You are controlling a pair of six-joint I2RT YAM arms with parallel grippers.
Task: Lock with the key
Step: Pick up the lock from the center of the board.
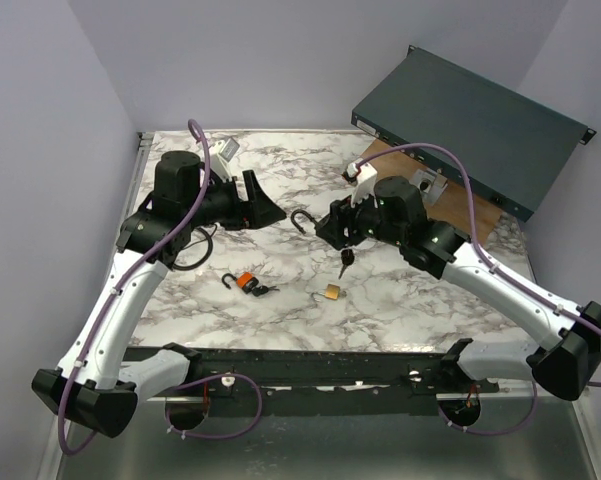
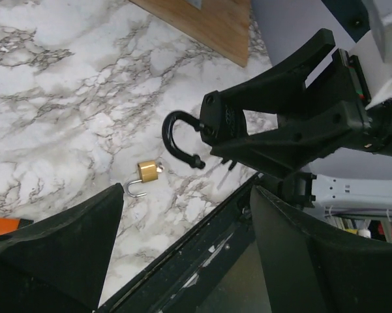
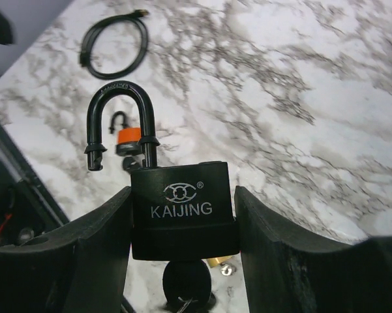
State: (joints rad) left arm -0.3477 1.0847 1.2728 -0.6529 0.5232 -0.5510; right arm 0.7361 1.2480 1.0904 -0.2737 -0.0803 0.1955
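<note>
My right gripper [image 3: 182, 225] is shut on the body of a black KAIJING padlock [image 3: 181, 207], held above the table. Its shackle [image 3: 120, 111] stands swung open, one end free. A black key [image 3: 186, 282] sits in the keyhole at the bottom, and more keys [image 1: 346, 262] dangle below it. From above, the padlock [image 1: 302, 220] points left toward my left gripper [image 1: 265, 205]. The left gripper [image 2: 182, 261] is open with nothing between its fingers, a short way from the shackle [image 2: 176, 134].
A small brass padlock [image 1: 331, 292], shackle open, lies near the front centre. An orange padlock [image 1: 246, 283] with keys lies to its left. A coiled black cable [image 1: 195, 245] rests by the left arm. A wooden board [image 1: 450, 195] and a dark metal box [image 1: 480, 125] occupy the back right.
</note>
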